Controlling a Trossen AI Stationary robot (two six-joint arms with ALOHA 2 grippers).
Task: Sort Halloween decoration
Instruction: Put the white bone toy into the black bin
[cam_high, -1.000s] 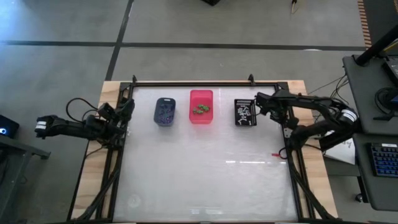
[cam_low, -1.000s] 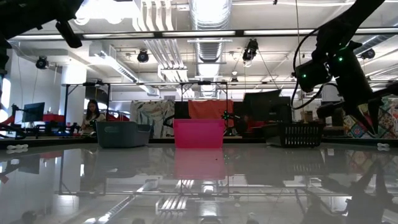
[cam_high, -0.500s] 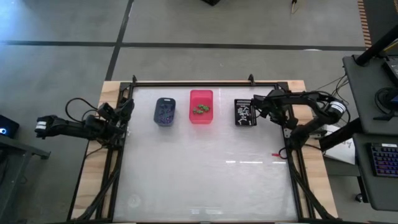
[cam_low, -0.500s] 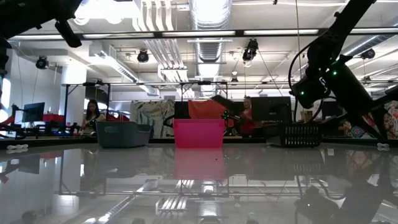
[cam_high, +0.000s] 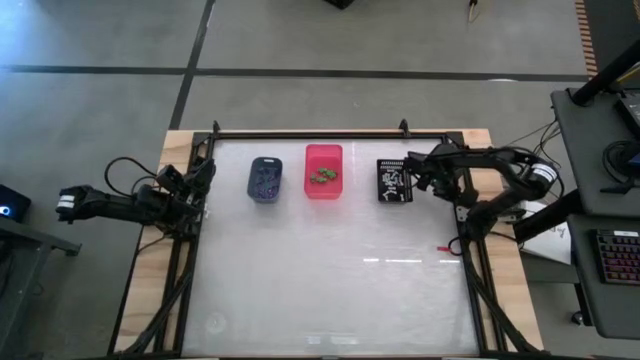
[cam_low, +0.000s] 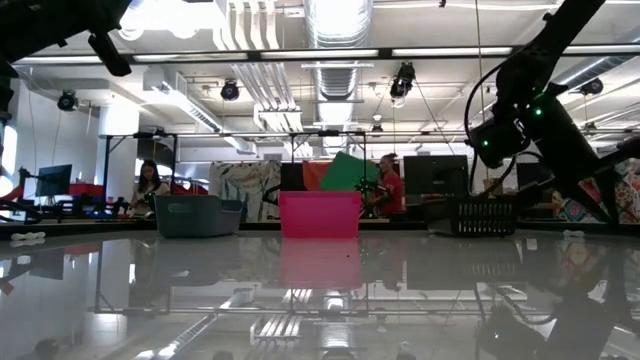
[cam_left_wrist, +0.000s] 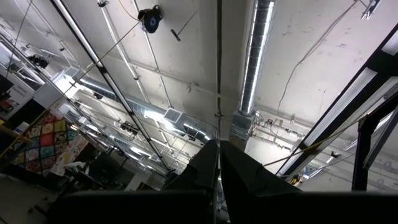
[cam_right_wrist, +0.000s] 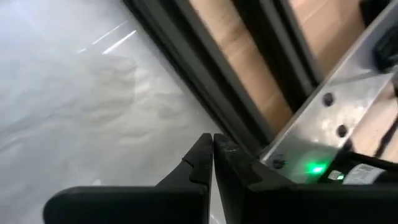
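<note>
Three bins stand in a row on their bases at the table's far side: a blue-grey bin (cam_high: 265, 180) with purple trinkets, a pink bin (cam_high: 323, 171) with green ones, and a black bin (cam_high: 395, 180) with white ones. These trinkets are the Halloween decoration. My right gripper (cam_high: 425, 178) hangs just right of the black bin, pointing steeply down at the table, its fingers (cam_right_wrist: 212, 149) shut on nothing. My left gripper (cam_high: 206, 171) waits at the table's left edge, tilted upward, its fingers (cam_left_wrist: 217, 162) shut and empty against the ceiling.
The white tabletop (cam_high: 330, 270) stretches bare in front of the bins. A dark frame rail (cam_high: 330, 133) runs around the table. The right wrist view shows the rail and a wooden edge (cam_right_wrist: 249, 56) close to my right gripper. People move in the room beyond (cam_low: 385, 185).
My right arm has sunk a little beside the black bin and its gripper has tipped further downward, staying shut. The bins have kept still.
</note>
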